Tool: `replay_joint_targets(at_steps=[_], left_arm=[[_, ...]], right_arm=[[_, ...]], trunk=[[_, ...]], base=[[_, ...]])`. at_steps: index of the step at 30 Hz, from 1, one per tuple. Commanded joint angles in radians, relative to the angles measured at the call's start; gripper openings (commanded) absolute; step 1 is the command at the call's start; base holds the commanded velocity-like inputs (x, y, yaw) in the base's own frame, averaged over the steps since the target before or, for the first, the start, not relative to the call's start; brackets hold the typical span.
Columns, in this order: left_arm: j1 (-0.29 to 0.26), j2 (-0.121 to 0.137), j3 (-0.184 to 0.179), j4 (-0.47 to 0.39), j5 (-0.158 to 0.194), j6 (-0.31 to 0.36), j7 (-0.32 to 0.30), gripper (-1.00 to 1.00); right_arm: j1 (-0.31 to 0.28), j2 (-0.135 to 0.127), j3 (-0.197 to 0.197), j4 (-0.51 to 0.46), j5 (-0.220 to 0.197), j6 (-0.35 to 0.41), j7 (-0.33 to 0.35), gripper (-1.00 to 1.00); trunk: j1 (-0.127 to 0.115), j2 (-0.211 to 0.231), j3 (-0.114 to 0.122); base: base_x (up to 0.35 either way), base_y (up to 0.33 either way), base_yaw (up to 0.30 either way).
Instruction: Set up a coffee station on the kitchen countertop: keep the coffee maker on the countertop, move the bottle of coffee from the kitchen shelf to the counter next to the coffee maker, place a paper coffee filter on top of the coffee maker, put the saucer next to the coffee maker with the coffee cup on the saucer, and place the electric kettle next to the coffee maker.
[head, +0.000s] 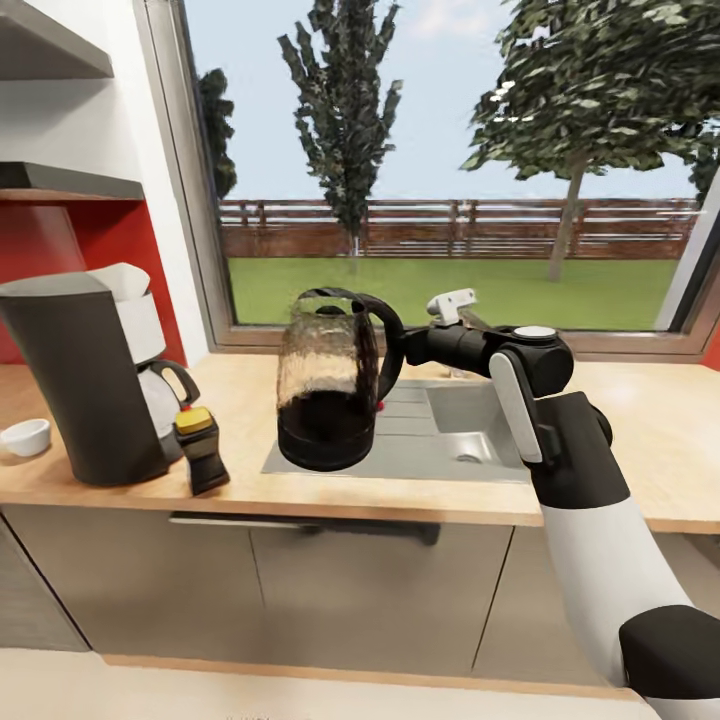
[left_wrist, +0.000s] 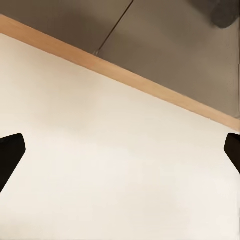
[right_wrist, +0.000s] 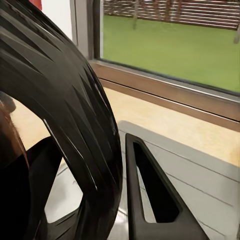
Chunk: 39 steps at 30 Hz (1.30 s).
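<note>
Your right gripper (head: 398, 350) pinches the kettle (head: 326, 385) handle above the sink (head: 470, 425). The left gripper (left_wrist: 120, 150) is spread, its fingertips cut off. The coffee maker (head: 75, 375) partly hides a jug.

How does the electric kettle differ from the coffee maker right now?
The electric kettle is clear glass with a black base and looped handle; the coffee maker is an opaque dark-grey drum. The kettle hangs by its handle from the right tool, over the sink's edge; the coffee maker stands on the countertop. The kettle is shorter. Both are roughly upright.
</note>
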Motion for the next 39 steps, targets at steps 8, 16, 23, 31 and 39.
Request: replay_joint_targets(at_steps=[8, 16, 23, 31, 39], left_arm=[[-0.001, 0.000, 0.002, 0.002, -0.002, -0.005, -0.003, 1.00], [-0.001, 0.000, 0.002, 0.002, -0.002, -0.005, -0.003, 1.00], [-0.001, 0.001, 0.003, 0.003, -0.002, -0.005, -0.003, 1.00], [-0.001, 0.003, 0.005, 0.005, -0.003, -0.005, -0.001, 1.00], [-0.001, 0.003, 0.005, 0.005, -0.002, -0.005, 0.000, 1.00]], right_arm=[[-0.001, 0.001, 0.003, 0.001, -0.005, 0.004, -0.028, -1.00], [-0.004, 0.053, 0.007, 0.014, -0.003, 0.004, -0.207, -1.00], [-0.074, 0.129, 0.007, 0.125, -0.006, 0.003, -0.374, -1.00], [-0.164, 0.169, 0.009, 0.343, -0.006, -0.080, -0.418, -1.00], [-0.170, 0.183, 0.009, 0.490, -0.014, -0.213, -0.469, -1.00]], trunk=[[0.000, -0.001, -0.001], [0.000, -0.001, -0.001], [0.000, -0.001, -0.001], [0.000, -0.001, -0.001], [0.000, -0.001, -0.001]], base=[[0.000, -0.314, 0.232], [0.000, -0.060, 0.035], [0.000, -0.006, 0.004], [0.000, 0.000, 0.000], [0.023, 0.018, 0.000]])
